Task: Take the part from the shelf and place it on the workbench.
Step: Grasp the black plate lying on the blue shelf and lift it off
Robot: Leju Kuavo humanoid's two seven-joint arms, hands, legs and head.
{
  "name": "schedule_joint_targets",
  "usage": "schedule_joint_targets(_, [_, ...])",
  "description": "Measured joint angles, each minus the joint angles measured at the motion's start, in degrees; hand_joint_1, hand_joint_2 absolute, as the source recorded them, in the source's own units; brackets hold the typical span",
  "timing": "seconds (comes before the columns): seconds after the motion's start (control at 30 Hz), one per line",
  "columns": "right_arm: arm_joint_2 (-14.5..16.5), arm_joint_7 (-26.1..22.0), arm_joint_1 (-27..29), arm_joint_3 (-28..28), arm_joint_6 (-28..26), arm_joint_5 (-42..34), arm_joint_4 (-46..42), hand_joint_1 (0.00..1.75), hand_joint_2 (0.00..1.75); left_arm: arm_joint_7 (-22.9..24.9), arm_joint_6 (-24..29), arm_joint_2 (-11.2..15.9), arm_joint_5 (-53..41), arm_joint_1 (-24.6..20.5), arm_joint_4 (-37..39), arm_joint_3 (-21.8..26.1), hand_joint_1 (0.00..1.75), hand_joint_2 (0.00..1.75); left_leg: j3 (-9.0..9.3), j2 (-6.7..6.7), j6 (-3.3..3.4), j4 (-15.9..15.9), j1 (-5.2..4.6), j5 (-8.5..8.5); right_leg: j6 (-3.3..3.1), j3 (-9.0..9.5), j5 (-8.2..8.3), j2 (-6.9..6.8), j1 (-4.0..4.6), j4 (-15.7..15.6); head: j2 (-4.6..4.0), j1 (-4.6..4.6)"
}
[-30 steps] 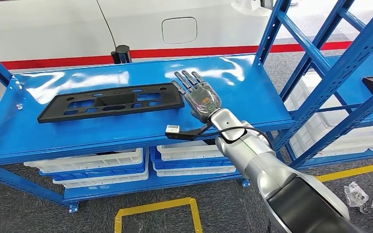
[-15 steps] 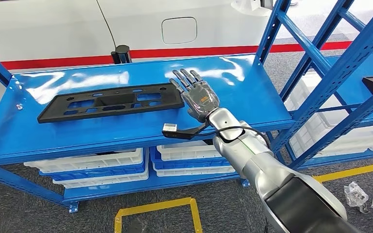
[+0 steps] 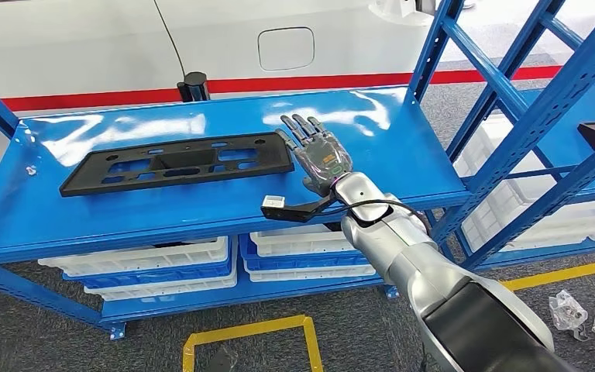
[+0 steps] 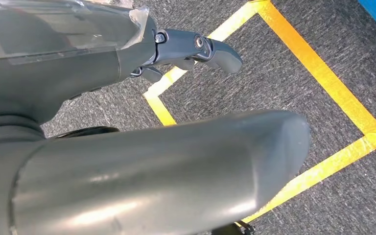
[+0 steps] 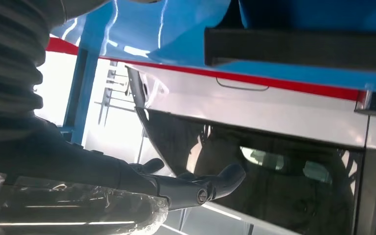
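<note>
Your right hand (image 3: 321, 159) hovers flat and empty, fingers spread, just beside the near end of the black part (image 3: 177, 161) lying on the blue shelf (image 3: 201, 209) (left hand (image 4: 186, 49) hangs empty), apparently positioned to grasp that end.

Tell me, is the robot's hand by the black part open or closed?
Open. The right hand has its fingers spread flat beside the black part lying on the blue shelf, gripping nothing.
</note>
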Motion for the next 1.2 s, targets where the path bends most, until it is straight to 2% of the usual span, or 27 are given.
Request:
schedule_joint_targets(0.37, [0.3, -4.0, 0.2, -0.9, 8.7, -2.9, 1.3, 0.00, 1.75, 0.7, -0.4, 0.1, -0.6, -0.3, 0.0, -0.8, 0.00, 0.00, 0.00, 0.01, 0.00, 0.0, 0.00, 0.00, 0.00, -0.01, 0.00, 0.00, 0.00, 0.0, 0.00, 0.00])
schedule_joint_targets(0.63, [2.7, -8.9, 0.8, -2.9, 12.8, -8.2, 1.3, 0.00, 1.75, 1.0, -0.5, 0.1, -1.0, -1.0, 0.0, -0.8, 0.00, 0.00, 0.00, 0.03, 0.00, 0.0, 0.01, 0.00, 0.00, -0.01, 0.00, 0.01, 0.00, 0.0, 0.00, 0.00])
schedule_joint_targets(1.0, [5.3, -11.0, 1.4, -3.5, 12.4, -8.7, 0.7, 0.00, 1.75, 1.4, -0.6, 0.1, -1.9, -1.2, 0.0, -1.2, 0.00, 0.00, 0.00, 0.02, 0.00, 0.0, 0.00, 0.00, -0.01, -0.01, -0.01, 0.00, 0.00, 0.0, 0.00, 0.01])
schedule_joint_targets(1.2, [6.5, -10.5, 1.4, -2.4, 7.2, -7.1, -0.9, 0.00, 1.75, 1.6, -0.6, 0.1, -2.6, -1.3, 0.0, -1.7, 0.00, 0.00, 0.00, 0.02, 0.00, 0.0, 0.01, 0.00, -0.01, -0.02, -0.01, 0.00, 0.00, 0.0, 0.00, 0.00])
